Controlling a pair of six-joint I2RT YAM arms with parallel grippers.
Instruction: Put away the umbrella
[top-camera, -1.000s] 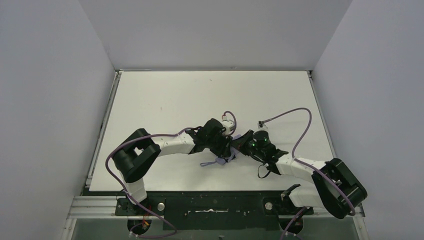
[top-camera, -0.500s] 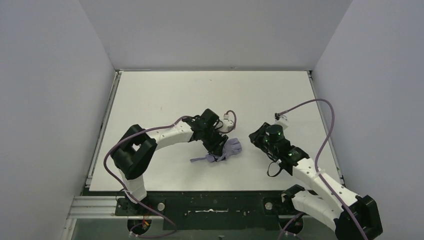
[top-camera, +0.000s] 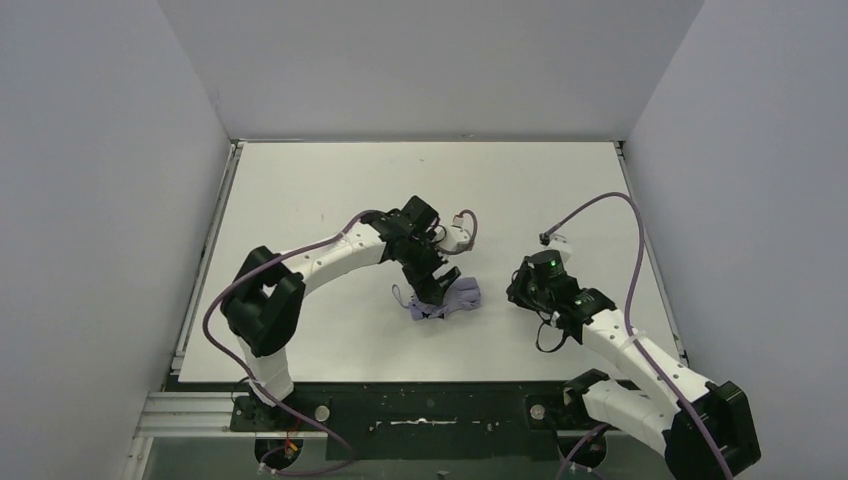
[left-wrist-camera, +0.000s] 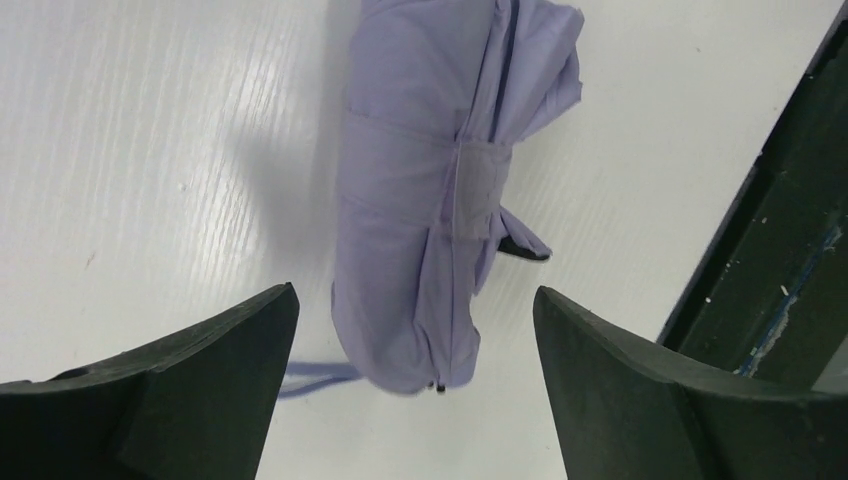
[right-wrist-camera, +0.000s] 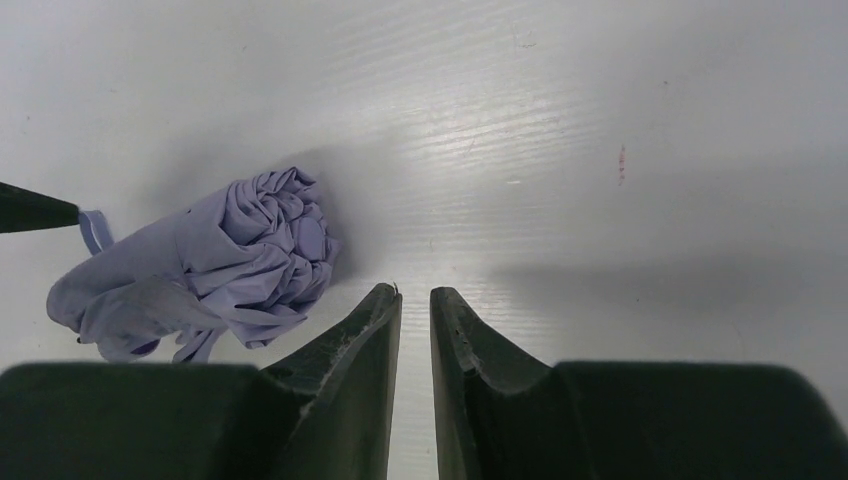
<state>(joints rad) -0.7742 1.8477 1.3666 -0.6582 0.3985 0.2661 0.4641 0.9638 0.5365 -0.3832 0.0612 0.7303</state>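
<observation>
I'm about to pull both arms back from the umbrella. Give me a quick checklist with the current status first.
1. Umbrella folded into a bundle: ok.
2. Strap wrapped around the bundle: ok. Whether its fastening grips: cannot tell.
3. Left gripper free of the fabric: ok. Jaws wide, one finger on each side, neither touching.
4. Right gripper empty: ok. Jaws nearly closed with nothing between them, off to the side of the umbrella.
5. Umbrella lying on the table: ok.
6. Thin loop clear of the left finger: cannot tell, it runs close beside it.
</observation>
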